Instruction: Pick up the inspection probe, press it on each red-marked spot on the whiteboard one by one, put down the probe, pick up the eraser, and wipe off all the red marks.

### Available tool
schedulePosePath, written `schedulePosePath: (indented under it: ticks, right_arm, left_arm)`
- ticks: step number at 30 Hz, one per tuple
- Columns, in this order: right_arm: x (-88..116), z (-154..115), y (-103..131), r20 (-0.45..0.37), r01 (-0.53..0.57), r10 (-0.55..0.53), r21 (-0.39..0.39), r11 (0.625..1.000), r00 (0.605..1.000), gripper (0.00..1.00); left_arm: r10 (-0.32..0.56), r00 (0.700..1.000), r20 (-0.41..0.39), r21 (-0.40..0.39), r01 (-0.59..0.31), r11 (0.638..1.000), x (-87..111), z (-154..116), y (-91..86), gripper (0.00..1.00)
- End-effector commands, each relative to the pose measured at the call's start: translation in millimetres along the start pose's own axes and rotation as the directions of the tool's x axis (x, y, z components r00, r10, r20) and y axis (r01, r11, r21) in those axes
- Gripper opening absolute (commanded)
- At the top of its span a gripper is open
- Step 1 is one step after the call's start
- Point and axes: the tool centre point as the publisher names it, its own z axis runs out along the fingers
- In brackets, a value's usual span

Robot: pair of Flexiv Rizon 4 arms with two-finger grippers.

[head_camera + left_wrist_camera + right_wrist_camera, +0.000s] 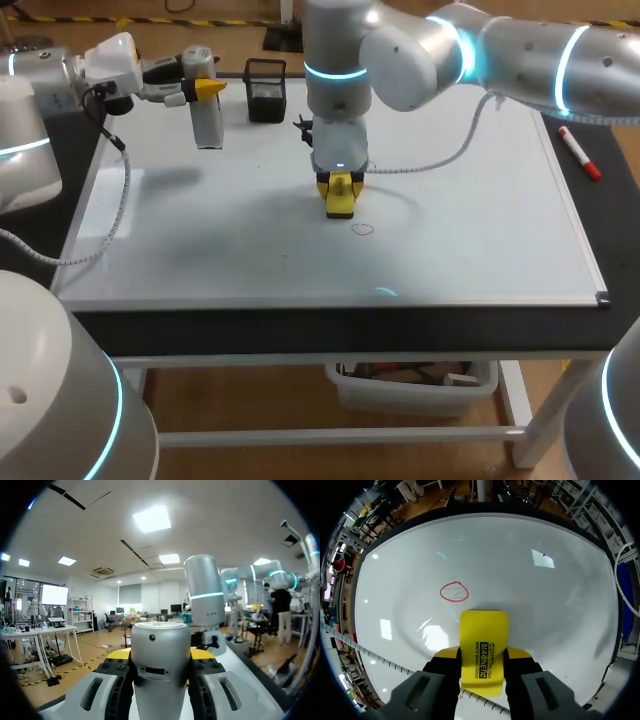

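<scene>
left gripper (205, 88): clenched on the inspection probe (207, 115), one yellow tip at each side of its upper part; stood over the far left part of the whiteboard (470, 220).
inspection probe: silver cylinder, held upright; in the left wrist view it filled the space between the two fingers. Whether its lower end met the board could not be told.
right gripper (482, 655): grasping the eraser (484, 647) from two sides; its arm came in from the right and reached to the middle of the board.
eraser: yellow flat block with black print, jutting out ahead of the fingers toward the board surface. Contact with the board could not be told.
red mark (454, 591): one red ring with a thin stroke across it, drawn on the board just ahead of the eraser and apart from it.
whiteboard: lay flat on the dark table (300, 325).
pen holder (265, 90): black mesh, at the board's far edge, between the probe and the right arm.
marker (578, 152): white body, red ends, lying just beside the board's right edge.
</scene>
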Motion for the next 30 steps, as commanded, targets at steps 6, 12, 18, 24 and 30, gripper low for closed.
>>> schedulePosePath:
  ticks: [6, 12, 18, 24, 30]
  right_arm:
    - [15, -28, 0, 0.005, -0.016, 0.016, 0.038, 0.999, 1.000, 0.00]
    - [27, -42, -4, 0.000, -0.043, 0.043, 0.075, 0.996, 0.999, 0.00]
    - [54, -47, -10, 0.014, -0.116, 0.116, 0.079, 0.990, 0.993, 0.00]
    - [98, -49, -19, 0.047, -0.239, 0.236, 0.055, 0.970, 0.971, 0.00]
    - [150, -50, -22, 0.029, -0.365, 0.364, 0.057, 0.929, 0.931, 0.00]
  left_arm:
    - [0.003, 1.000, 0.003, 0.001, -0.003, 1.000, 1.0, 0, -0.5, 0.00]
    - [0.003, 1.000, 0.003, 0.001, -0.003, 1.000, 1.0, 0, -0.5, 0.00]
    - [0.003, 1.000, 0.003, 0.001, -0.003, 1.000, 1.0, 0, -0.5, 0.00]
    - [0.003, 1.000, 0.003, 0.001, -0.003, 1.000, 1.0, 0, -0.5, 0.00]
    - [0.003, 1.000, 0.003, 0.001, -0.003, 1.000, 1.0, 0, -0.5, 0.00]
